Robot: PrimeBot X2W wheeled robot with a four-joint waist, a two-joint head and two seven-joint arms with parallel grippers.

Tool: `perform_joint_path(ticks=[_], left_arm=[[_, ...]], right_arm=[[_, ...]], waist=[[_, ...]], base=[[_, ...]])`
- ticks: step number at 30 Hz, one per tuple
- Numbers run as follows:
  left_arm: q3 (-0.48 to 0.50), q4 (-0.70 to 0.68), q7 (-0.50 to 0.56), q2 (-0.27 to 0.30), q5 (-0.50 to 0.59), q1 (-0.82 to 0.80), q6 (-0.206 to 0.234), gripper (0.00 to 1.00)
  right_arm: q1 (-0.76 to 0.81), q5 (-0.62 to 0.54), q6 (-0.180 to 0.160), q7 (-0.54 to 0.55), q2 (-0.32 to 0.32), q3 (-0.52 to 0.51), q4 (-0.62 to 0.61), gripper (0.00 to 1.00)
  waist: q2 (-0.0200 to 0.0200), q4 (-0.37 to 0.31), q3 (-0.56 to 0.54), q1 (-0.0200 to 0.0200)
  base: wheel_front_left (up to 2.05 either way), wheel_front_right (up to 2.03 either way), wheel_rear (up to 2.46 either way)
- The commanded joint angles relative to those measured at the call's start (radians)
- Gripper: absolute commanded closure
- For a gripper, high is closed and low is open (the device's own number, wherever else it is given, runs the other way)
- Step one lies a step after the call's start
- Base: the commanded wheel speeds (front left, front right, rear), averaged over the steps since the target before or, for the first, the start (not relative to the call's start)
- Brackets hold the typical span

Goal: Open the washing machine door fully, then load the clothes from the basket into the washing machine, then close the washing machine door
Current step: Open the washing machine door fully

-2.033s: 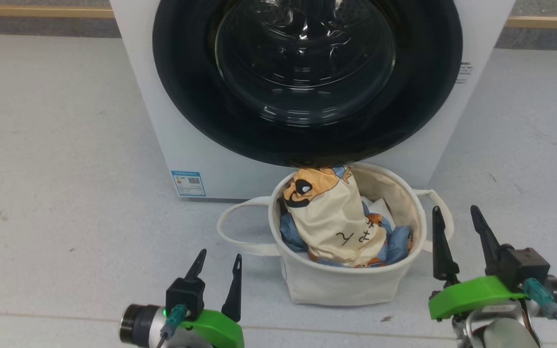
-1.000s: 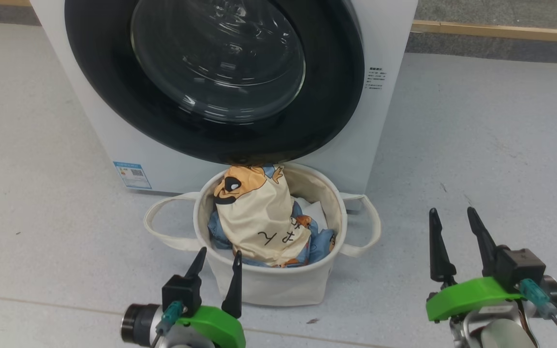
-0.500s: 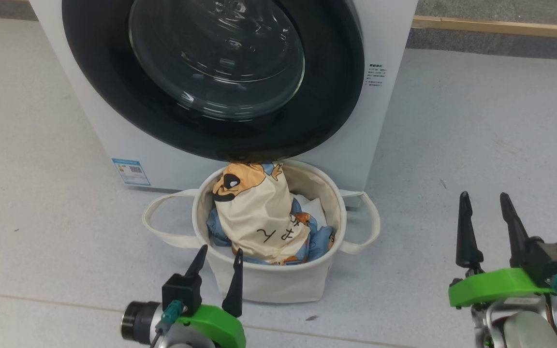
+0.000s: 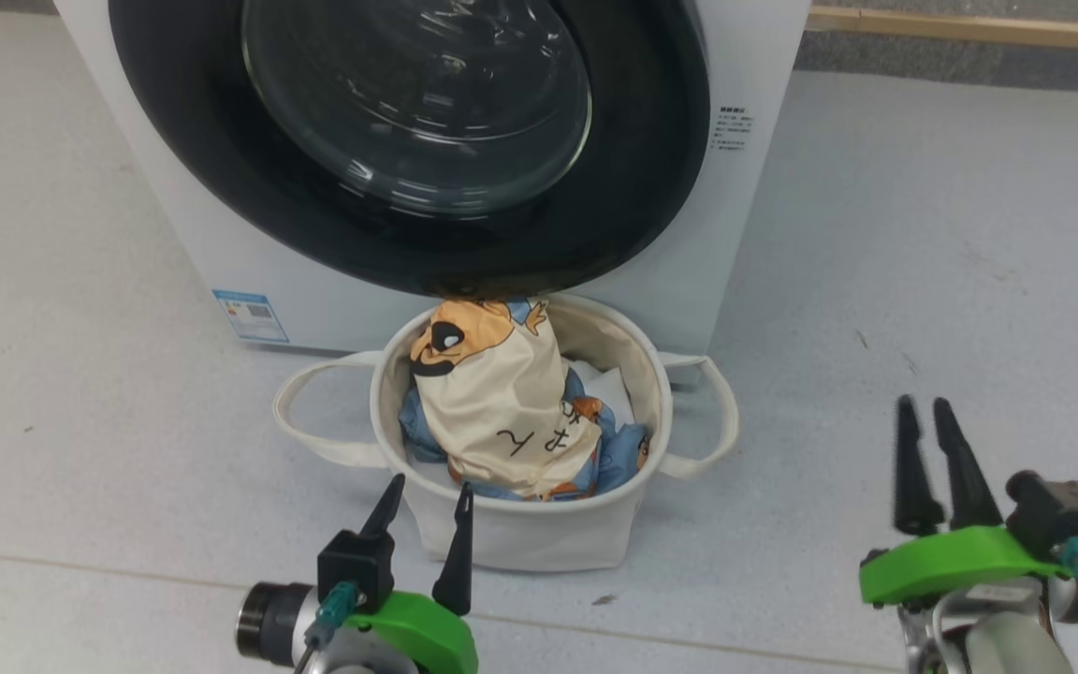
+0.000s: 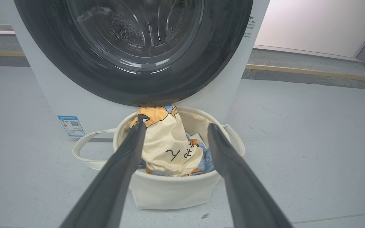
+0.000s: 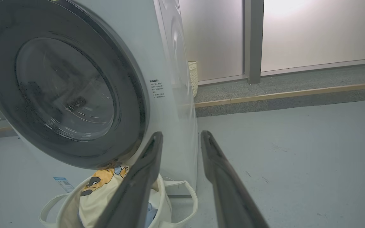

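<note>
Floor point(image 4: 876, 234), basket point(image 4: 520, 538) just beyond left fingers point(image 4: 457, 552)

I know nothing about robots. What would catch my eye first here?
The huge round washing machine door, glossy black around bulging glass, stands shut at the top. Directly below stands the basket, the clothes heaped inside, a cream bear-face one uppermost. Two open, empty claws rise from the bottom edge: left claw before the basket, right claw off to its right.

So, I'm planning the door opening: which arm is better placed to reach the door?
Probably the right: the right gripper has bare floor up to the washing machine door, while the left gripper points straight at the basket.
</note>
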Motion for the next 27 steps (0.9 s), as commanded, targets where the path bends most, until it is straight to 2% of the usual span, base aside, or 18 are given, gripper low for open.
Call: perform_joint_path(ticks=[1,4,6,8,15,19,27], left_arm=[[0.026,-0.030,-0.013,0.009,0.005,-0.049,0.001,0.00],[0.020,-0.031,-0.013,0.009,0.005,-0.061,0.001,0.00],[0.019,-0.034,-0.013,0.009,0.007,-0.072,0.001,0.00],[0.018,-0.038,-0.013,0.009,0.011,-0.085,0.003,0.00],[0.004,-0.052,-0.013,0.009,0.029,-0.152,0.004,0.00],[-0.006,-0.065,-0.013,0.009,0.028,-0.190,0.008,0.00],[0.001,-0.097,-0.013,0.009,0.021,-0.252,0.025,0.00]], right_arm=[[-0.058,0.027,0.000,-0.012,-0.004,0.027,-0.029,1.00],[-0.094,0.160,0.000,-0.012,-0.004,0.014,0.003,1.00],[-0.129,0.317,0.000,-0.012,-0.004,0.002,0.053,1.00],[-0.183,0.423,0.000,-0.012,-0.004,0.000,0.100,1.00],[-0.426,0.591,0.000,0.028,-0.010,-0.023,0.224,1.00],[-0.571,0.657,0.000,0.067,-0.067,-0.063,0.288,1.00],[-0.811,0.925,0.000,0.279,-0.151,-0.049,0.294,1.00]], waist=[[0.0000,0.000,0.009,0.0000],[0.0000,0.000,0.043,0.0000],[0.0000,0.000,0.070,0.0000],[0.0000,0.000,0.103,0.0000],[0.0000,0.004,0.245,0.0000],[0.0000,0.018,0.319,0.0000],[0.0000,0.043,0.459,0.0000]], base=[[0.00,0.00,0.00],[0.00,0.00,0.00],[0.00,0.00,0.00],[0.00,0.00,0.00],[0.00,0.00,0.00],[0.00,0.00,0.00],[0.00,0.00,0.00]])
